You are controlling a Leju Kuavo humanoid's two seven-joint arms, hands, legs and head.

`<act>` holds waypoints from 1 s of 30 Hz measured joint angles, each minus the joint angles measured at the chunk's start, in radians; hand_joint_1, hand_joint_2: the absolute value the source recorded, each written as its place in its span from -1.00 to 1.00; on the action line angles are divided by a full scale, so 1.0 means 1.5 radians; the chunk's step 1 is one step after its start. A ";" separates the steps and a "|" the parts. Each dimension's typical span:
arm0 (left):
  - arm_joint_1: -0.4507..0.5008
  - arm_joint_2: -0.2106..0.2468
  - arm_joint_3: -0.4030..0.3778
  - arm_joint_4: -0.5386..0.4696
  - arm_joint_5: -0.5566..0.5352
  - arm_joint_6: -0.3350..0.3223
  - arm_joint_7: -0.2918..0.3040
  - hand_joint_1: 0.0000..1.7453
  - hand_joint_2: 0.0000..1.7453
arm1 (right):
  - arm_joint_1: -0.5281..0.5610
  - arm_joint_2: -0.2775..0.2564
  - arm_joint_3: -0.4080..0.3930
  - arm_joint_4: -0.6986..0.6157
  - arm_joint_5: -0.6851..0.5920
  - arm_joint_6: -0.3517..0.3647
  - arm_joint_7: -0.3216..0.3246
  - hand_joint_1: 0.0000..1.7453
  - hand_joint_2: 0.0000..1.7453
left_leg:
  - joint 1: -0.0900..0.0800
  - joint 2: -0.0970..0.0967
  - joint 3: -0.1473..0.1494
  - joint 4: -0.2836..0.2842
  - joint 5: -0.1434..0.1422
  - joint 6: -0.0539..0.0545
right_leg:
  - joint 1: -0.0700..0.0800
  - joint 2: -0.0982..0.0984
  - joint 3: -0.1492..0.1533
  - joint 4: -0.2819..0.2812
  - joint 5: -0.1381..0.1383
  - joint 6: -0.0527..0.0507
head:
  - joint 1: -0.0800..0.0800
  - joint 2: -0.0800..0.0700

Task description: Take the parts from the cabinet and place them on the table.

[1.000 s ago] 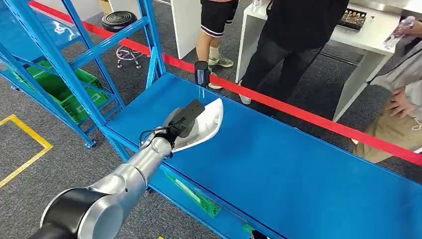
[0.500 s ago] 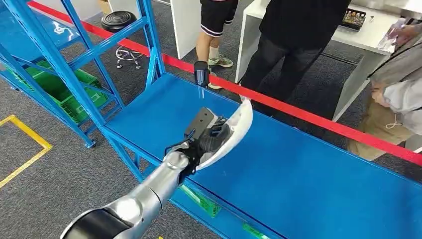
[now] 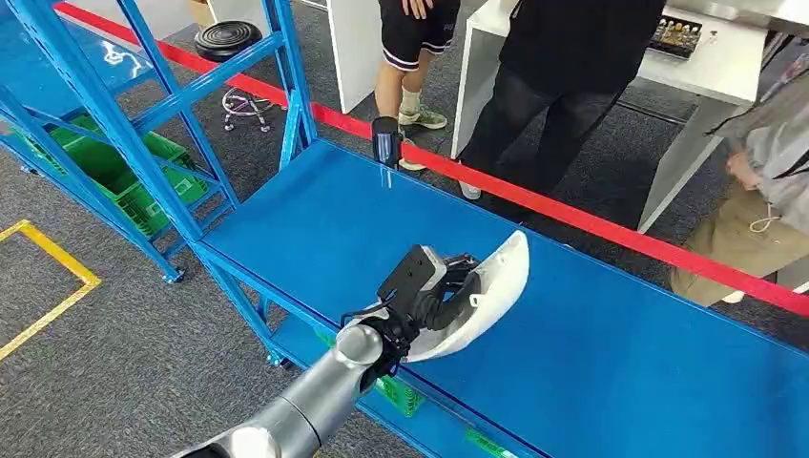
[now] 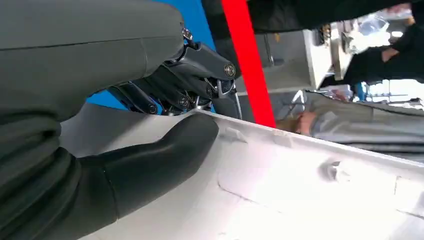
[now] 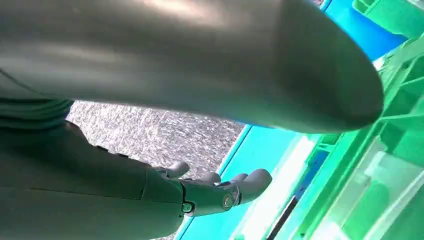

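Note:
A white curved plastic part hangs just above the blue table, near its front edge. My left hand grips it from the left side, with the silver arm coming in from below. In the left wrist view the thick thumb lies pressed on the inner face of the white part, and the dark fingers wrap over its rim. My right hand hangs low beside a green crate, its fingers stretched out and holding nothing.
A blue rack with green crates stands at the left. Red barrier tape runs along the table's far side on a black post. Several people stand behind it by a white bench. Another green crate sits under the table.
My left arm has carried the white part to the right and nearer, from the table's left end toward its middle. The people behind the tape have shifted a little.

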 joint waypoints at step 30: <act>0.079 0.026 -0.099 -0.196 0.012 -0.028 0.055 1.00 1.00 | -0.007 0.022 -0.035 0.000 -0.056 0.077 0.065 -1.00 -1.00 | -0.003 0.000 0.164 -0.270 0.105 0.000 | 0.000 0.000 0.159 -0.250 0.092 -0.002 | 0.000 0.000</act>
